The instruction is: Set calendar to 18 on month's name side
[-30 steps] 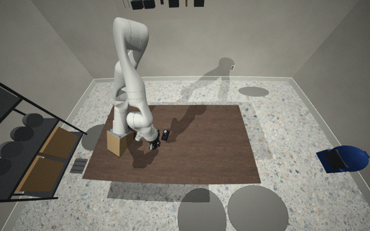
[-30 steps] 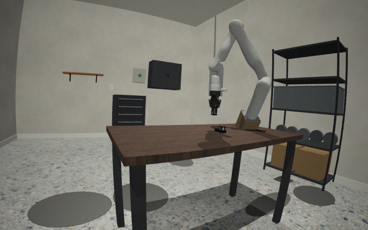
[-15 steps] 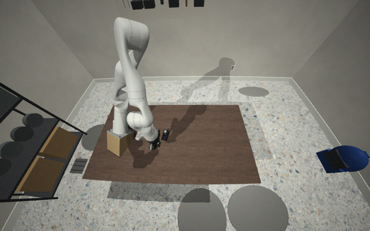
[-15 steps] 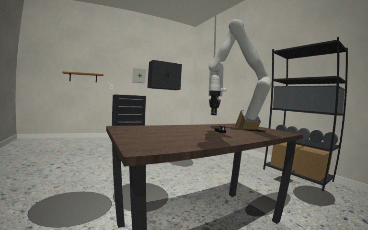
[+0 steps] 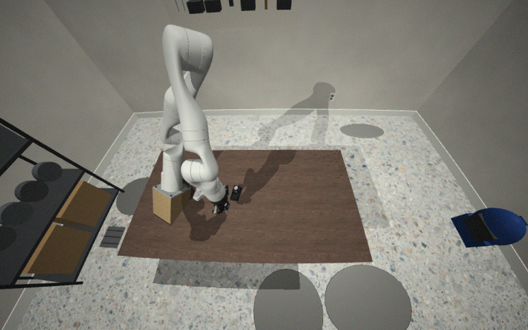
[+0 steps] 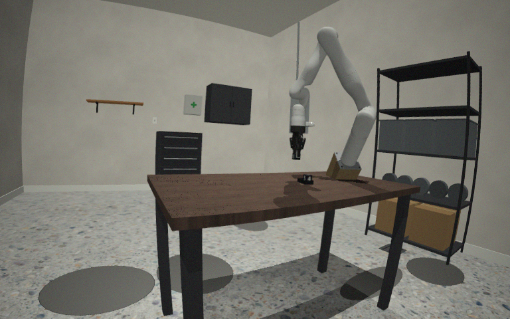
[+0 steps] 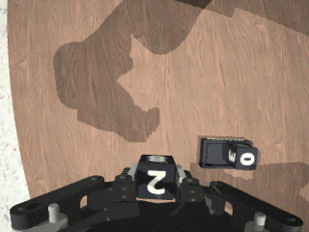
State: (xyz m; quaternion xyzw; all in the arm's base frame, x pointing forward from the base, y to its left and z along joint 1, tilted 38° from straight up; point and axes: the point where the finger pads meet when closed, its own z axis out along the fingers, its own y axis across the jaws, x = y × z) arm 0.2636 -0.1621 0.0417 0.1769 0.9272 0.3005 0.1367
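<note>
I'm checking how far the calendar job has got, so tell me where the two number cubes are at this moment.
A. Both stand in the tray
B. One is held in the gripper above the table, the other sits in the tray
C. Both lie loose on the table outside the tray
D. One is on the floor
B: the gripper is shut on a cube showing a 2, while the other cube, showing a 0, sits in the tray.

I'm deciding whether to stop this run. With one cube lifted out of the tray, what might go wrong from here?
The gripper holds a cube a short way above the table; a slip would drop it beside the tray. The tray is small and light-looking, with the other cube inside, so a misaligned lowering might nudge or tip it. The face towards the wrist camera reads 2, so the wrong digit may end up showing.
</note>
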